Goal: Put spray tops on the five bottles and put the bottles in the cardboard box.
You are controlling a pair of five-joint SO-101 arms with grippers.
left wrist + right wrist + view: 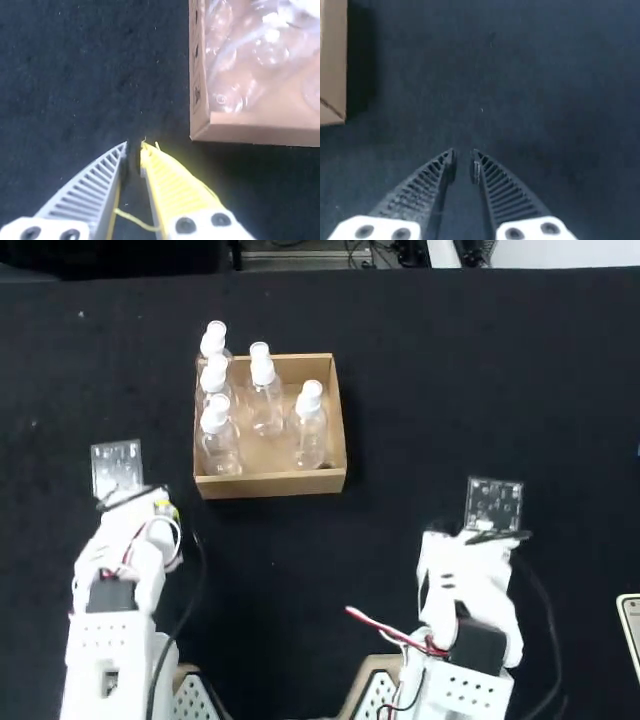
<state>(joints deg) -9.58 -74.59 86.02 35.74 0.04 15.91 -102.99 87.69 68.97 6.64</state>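
The cardboard box (336, 420) stands open on the black table, a little left of the middle. Several clear bottles with white spray tops stand inside it, among them one (309, 423) on the right side and one (219, 430) at the near left. One spray top (213, 338) shows over the box's far-left corner. In the left wrist view the box (230, 134) and its clear bottles (235, 55) lie just ahead. My left gripper (133, 146) is shut and empty, just short of the box's near-left corner. My right gripper (463, 154) is shut and empty over bare cloth, with the box's edge (332, 60) off to one side.
The left arm (120, 570) and right arm (470, 580) rest near the table's front edge, each with a square tag plate (117, 466) above the wrist. A pale object (631, 625) lies at the right edge. Black cloth surrounds the box.
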